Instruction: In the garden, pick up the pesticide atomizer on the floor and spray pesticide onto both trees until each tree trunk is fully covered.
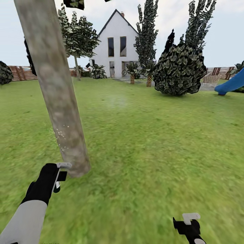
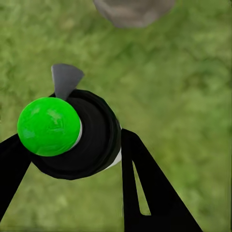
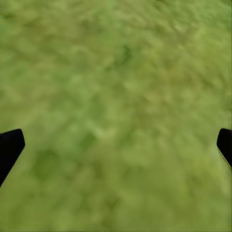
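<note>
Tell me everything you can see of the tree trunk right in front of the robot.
The tree trunk is a thick, branchless column of mottled grey-brown bark, leaning in the head view and rooted in the grass. Tiny white pesticide specks dot its lower part; the rest looks bare. The left gripper, holding the atomizer, sits just beside its base.

The tree trunk (image 1: pixel 57 91) is mottled grey-brown, with tiny white pesticide specks (image 1: pixel 62 135) low on its bark. Beside the trunk, the atomizer (image 2: pixel 72 133) is black with a bright green cap; the grass (image 1: pixel 152 142) is green
</note>
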{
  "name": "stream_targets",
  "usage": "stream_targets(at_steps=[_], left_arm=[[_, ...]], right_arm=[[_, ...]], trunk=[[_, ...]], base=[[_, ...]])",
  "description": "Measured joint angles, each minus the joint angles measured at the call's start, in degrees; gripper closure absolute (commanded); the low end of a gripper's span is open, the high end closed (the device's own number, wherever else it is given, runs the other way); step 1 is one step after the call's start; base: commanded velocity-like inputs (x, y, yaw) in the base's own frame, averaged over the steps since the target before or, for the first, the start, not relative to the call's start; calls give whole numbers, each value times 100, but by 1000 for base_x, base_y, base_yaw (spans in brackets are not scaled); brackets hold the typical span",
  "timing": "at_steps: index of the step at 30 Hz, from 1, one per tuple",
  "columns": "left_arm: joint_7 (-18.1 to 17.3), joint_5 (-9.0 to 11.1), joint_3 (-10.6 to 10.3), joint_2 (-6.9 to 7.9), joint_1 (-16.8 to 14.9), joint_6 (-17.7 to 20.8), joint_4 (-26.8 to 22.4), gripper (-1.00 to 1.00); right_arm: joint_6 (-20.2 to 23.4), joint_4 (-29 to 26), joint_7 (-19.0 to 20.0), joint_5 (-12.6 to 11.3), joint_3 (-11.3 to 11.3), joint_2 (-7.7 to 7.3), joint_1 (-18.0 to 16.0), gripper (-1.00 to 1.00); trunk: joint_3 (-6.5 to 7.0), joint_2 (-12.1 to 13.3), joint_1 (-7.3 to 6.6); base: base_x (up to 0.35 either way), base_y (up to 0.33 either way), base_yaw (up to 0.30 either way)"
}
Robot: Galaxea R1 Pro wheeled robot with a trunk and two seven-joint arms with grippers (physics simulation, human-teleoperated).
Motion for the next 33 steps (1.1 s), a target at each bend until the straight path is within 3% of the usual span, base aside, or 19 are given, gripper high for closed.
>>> stream_targets(at_steps=[11, 23, 33], left_arm=[[0, 17, 3, -11, -1, -9, -9, 100], [0, 7, 4, -9, 0, -11, -7, 100], [0, 9, 4, -7, 1, -3, -9, 100]], right_arm=[[0, 0, 0, 0, 0, 3, 0, -100], [-1, 9, 11, 4, 0, -1, 1, -100], [0, 9, 2, 0, 0, 5, 0, -100]], trunk=[[0, 0, 0], [0, 0, 0], [0, 0, 1]], base=[[142, -269, 264], [139, -269, 16], [91, -269, 267]])
